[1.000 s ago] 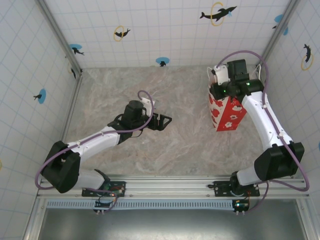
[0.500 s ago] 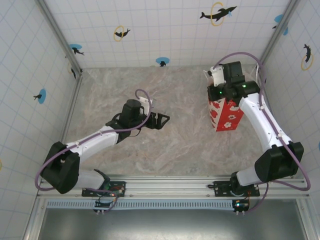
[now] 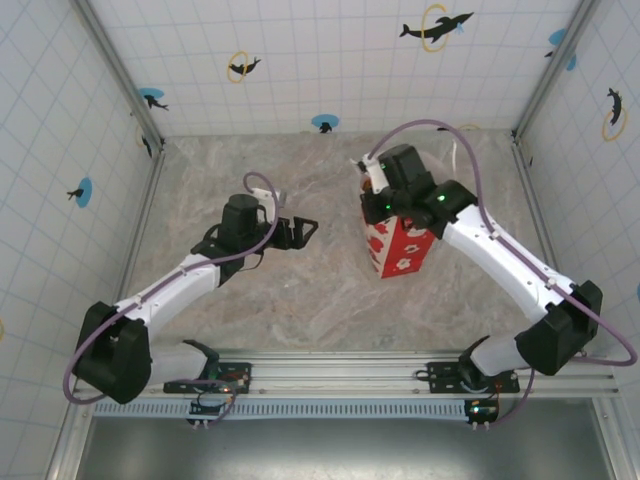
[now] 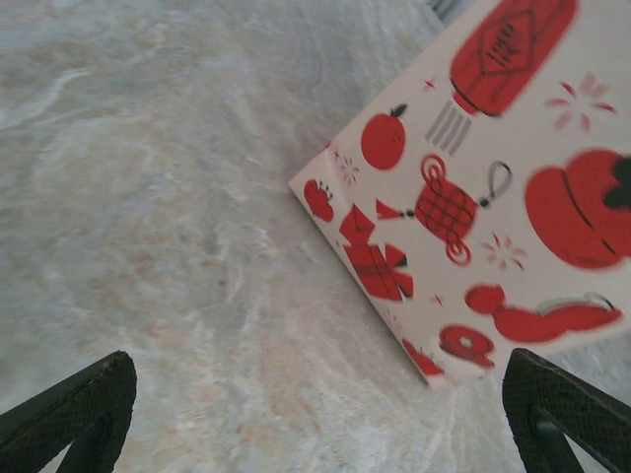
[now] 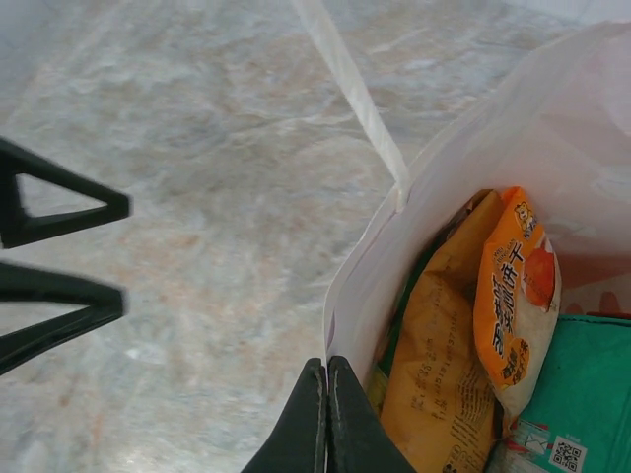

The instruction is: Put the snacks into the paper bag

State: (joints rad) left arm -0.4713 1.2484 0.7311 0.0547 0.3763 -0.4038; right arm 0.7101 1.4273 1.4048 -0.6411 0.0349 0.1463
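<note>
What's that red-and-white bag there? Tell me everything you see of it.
The paper bag is white and red with festive prints, looks like smooth paper, and stands upright near the middle of the table, mouth open. A white handle loops from its rim. Snack packets sit inside. The right end effector pinches its rim, shut.

I read the paper bag (image 4: 463,246) as white, printed with red lanterns, fruit and knots. Inside it sits an ochre-yellow packet (image 5: 434,394), with an orange-and-white packet (image 5: 513,296) at its 2 o'clock and a teal packet (image 5: 582,394) at its 3 o'clock. The table (image 3: 250,300) is beige-grey marble. The wall tiles (image 3: 330,50) are white with dark dolphins, blue discs and yellow rings.
</note>
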